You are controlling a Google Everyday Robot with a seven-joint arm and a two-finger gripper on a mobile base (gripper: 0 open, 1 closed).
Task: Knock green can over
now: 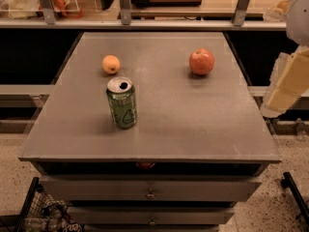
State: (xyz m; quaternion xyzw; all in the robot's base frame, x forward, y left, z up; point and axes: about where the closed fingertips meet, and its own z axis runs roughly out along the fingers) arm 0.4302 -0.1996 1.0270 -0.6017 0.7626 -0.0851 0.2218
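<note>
The green can point(121, 103) stands upright on the grey table point(193, 124), left of the middle, with its silver top and pull-tab hole facing up. My gripper point(273, 106) hangs at the right edge of the view, beyond the table's right side and far from the can. It holds nothing that I can see.
A small orange fruit point(111, 64) lies just behind the can. A red apple point(201, 62) lies at the back right. Drawers point(150, 191) sit under the table's front edge. A shelf with rails point(145, 18) runs behind. A wire basket point(38, 211) stands at the lower left.
</note>
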